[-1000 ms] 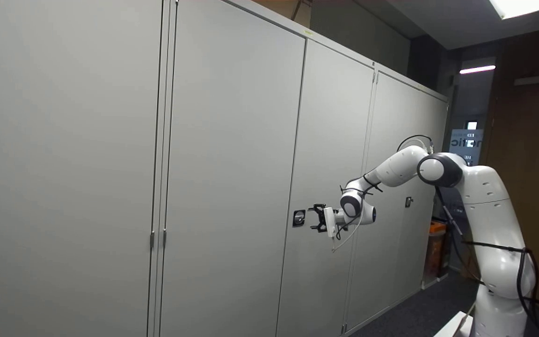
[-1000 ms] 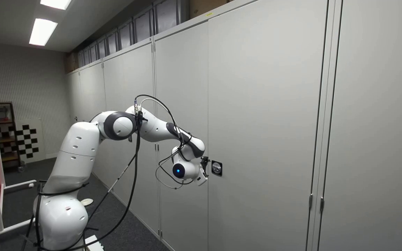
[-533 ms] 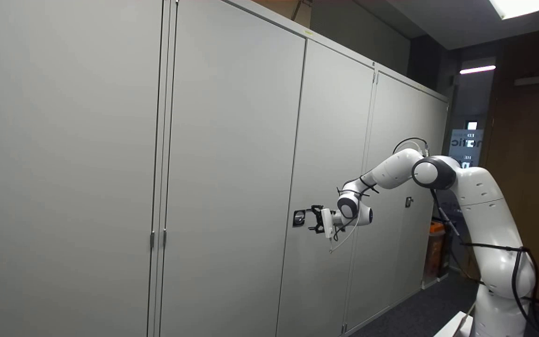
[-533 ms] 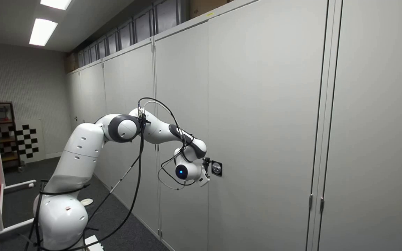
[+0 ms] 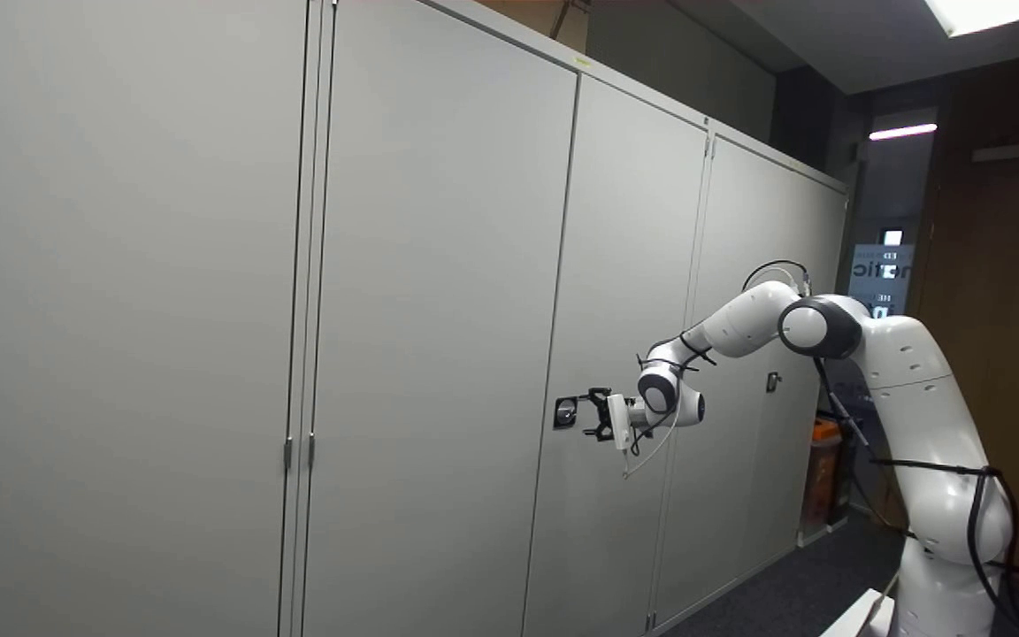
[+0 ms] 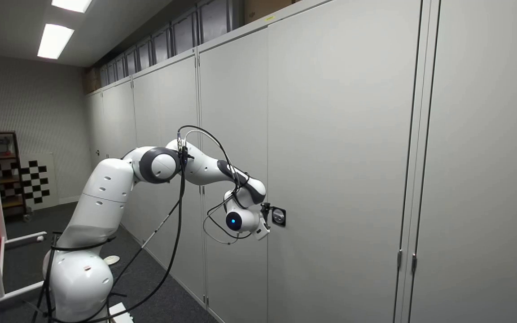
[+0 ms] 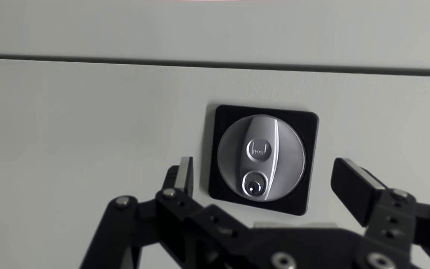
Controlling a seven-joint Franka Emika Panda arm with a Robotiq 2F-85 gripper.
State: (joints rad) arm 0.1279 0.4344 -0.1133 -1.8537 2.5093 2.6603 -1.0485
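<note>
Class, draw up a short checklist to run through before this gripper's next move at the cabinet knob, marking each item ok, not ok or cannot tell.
1. Gripper open, holding nothing: ok.
2. Knob centred between the fingers, side to side in the wrist view: ok, roughly.
3. Cabinet door shut: ok, looks flush in both exterior views.
4. Fingers clear of that door: cannot tell, depth is unclear.
5. Lock released: cannot tell, no key shows in it.

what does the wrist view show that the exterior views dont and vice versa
Only the wrist view: the small round chrome lock and round silver emblem, too small to make out elsewhere.
Only the exterior views: the white jointed robot arm and bright rectangular ceiling light.
Shared: the round silver metal knob on its black square plate, the pale grey cabinet door, and black fingers.
</note>
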